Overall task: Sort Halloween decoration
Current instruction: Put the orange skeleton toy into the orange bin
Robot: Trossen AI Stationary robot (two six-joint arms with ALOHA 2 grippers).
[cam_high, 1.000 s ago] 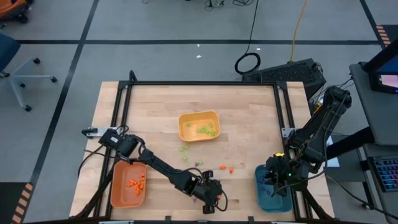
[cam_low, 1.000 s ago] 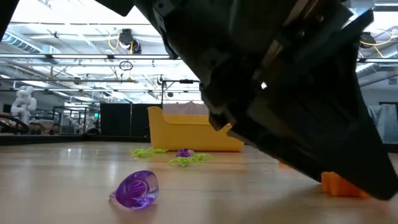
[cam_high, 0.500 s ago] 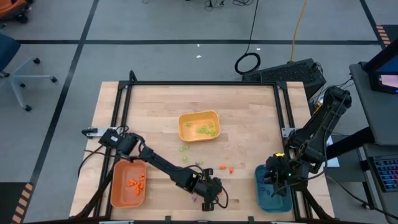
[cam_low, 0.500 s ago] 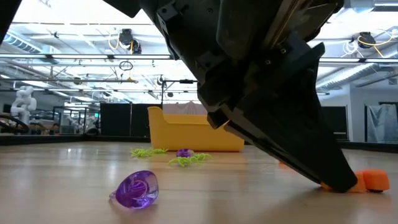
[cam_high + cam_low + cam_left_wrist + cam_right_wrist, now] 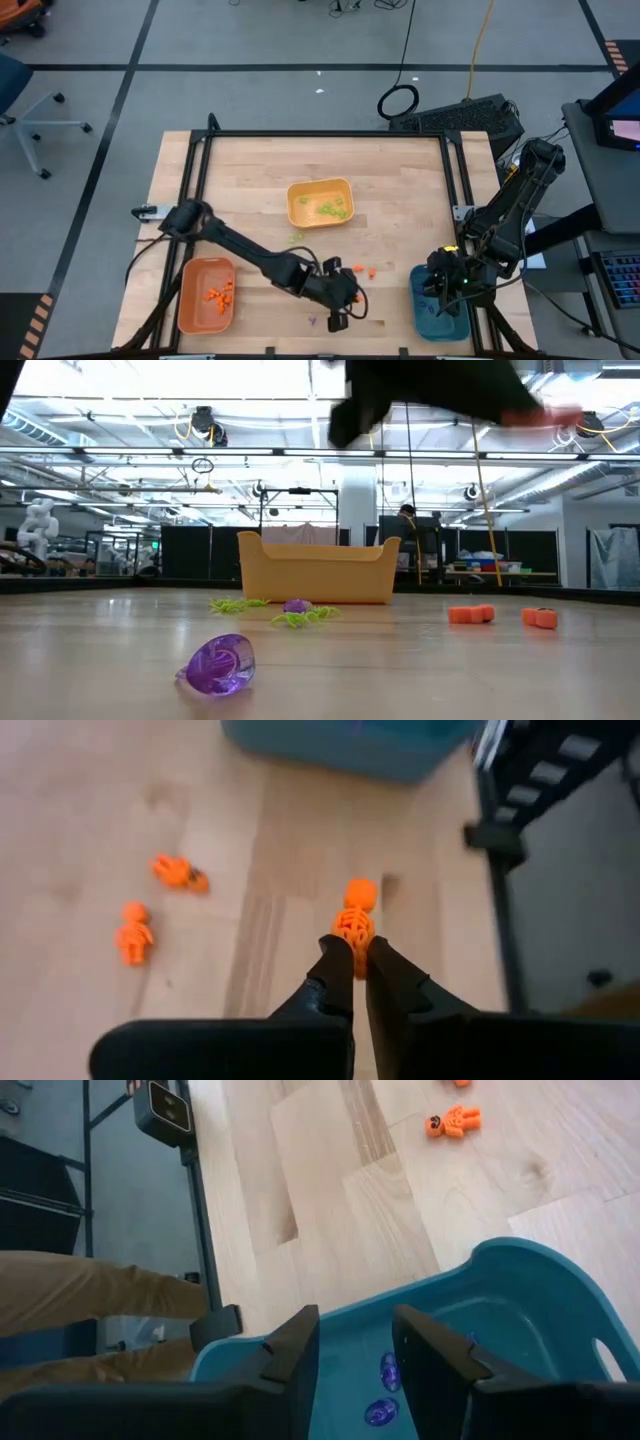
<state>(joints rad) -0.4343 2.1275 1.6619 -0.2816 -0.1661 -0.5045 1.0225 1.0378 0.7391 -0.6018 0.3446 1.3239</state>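
The Halloween decoration is small pieces: two orange figures (image 5: 364,270) (image 5: 133,930), green ones (image 5: 297,238) and two purple ones (image 5: 218,663) lie on the wooden table. My left gripper (image 5: 358,958) (image 5: 338,305) is near the front edge and raised off the table. It is shut on an orange skeleton figure (image 5: 355,920). My right gripper (image 5: 355,1342) (image 5: 447,283) hangs open over the teal tray (image 5: 520,1295), touching nothing. Purple pieces (image 5: 385,1372) lie in that tray. My left gripper pinches the orange skeleton figure's lower end (image 5: 352,942) between its two fingertips. The fingers slant down toward the table's right side. The figure's head (image 5: 360,894) sticks out past the tips. It is lifted clear of the table.
An orange tray (image 5: 207,294) with orange pieces sits at the near left. A yellow tray (image 5: 320,202) with green pieces stands mid-table. A black frame rail (image 5: 505,870) runs along the table's right side. A person's tan trouser leg (image 5: 90,1285) shows beyond the table.
My left gripper has shut on an orange figure that lay on the table near the front edge. It has then risen, lifting the figure clear. In the low view the arm has moved from filling the picture to its top edge.
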